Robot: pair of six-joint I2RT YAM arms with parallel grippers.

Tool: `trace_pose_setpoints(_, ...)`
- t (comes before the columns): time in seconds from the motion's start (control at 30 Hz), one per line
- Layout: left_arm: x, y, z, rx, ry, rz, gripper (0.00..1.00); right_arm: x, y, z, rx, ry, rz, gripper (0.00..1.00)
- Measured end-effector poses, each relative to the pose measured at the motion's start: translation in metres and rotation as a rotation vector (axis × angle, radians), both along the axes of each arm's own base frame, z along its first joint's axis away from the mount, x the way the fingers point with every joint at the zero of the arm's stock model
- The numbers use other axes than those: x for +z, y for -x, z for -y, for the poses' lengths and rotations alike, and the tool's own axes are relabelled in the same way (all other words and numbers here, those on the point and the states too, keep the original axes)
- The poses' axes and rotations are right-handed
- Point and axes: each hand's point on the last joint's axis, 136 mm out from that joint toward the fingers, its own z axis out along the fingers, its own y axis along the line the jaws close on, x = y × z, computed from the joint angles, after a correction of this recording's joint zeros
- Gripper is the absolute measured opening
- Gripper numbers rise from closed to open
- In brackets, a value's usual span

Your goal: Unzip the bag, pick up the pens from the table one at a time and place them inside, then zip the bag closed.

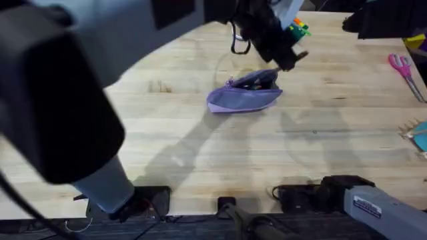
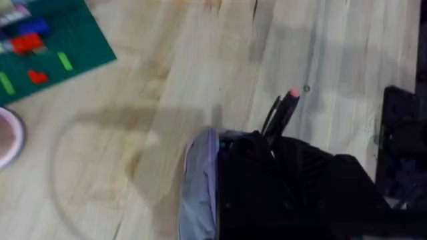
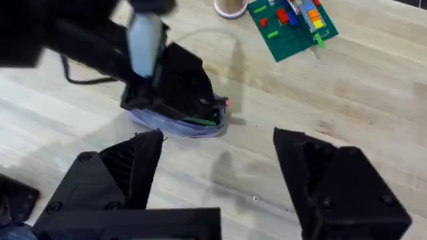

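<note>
Overhead view puts the small lavender fabric pencil pouch near the middle of the pale wood butcher-block table, lying on its side with its dark zipper mouth gaping toward the far edge and dark contents showing inside. It looks light and limp, likely to slide or fold under any push, so a hold on the zipper tab or a pinch of the fabric lip beside the opening seems the sound choice, with the other side braced. From the left wrist view a thin black pen with a reddish tip pokes out of the left gripper's fingers; it would be stiff, slim and prone to roll. The left gripper hangs just over the pouch's open end, its fingers pinching the pen. The right gripper hovers well away from the pouch with black fingers spread wide and empty. Pink-handled scissors lie well apart at the right edge, and a green board with coloured blocks sits beyond.
</note>
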Motion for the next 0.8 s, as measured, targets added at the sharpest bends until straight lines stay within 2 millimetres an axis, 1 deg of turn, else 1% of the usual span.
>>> trace_pose_setpoints(0.17, -0.032, 0.005, -0.006, 0.008, -0.094, -0.062, 0.045, 0.0, 0.0, 0.0, 0.0, 0.0, 0.001, 0.995)
trace_pose_setpoints(0.23, -0.044, 0.005, -0.012, 0.024, -0.145, -0.074, 0.045, 0.0, 0.0, 0.0, 0.0, 0.0, 0.001, 0.995)
trace_pose_setpoints(0.37, -0.059, 0.005, -0.029, 0.061, -0.246, -0.086, 0.044, 0.0, 0.0, 0.0, 0.0, 0.0, 0.003, 0.996)
trace_pose_setpoints(0.53, -0.07, 0.01, -0.048, 0.087, -0.347, -0.108, 0.044, 0.001, -0.001, 0.0, 0.0, 0.0, 0.005, 0.996)
trace_pose_setpoints(0.73, -0.074, 0.009, -0.058, 0.107, -0.393, -0.106, 0.046, 0.003, -0.003, 0.0, 0.0, 0.0, 0.016, 0.996)
trace_pose_setpoints(0.77, -0.074, 0.008, -0.059, 0.111, -0.395, -0.105, 0.062, 0.003, -0.003, 0.0, 0.0, 0.0, 0.017, 0.996)
trace_pose_setpoints(0.8, -0.074, 0.006, -0.061, 0.115, -0.397, -0.104, 0.099, 0.003, -0.003, 0.0, 0.0, 0.0, 0.018, 0.996)
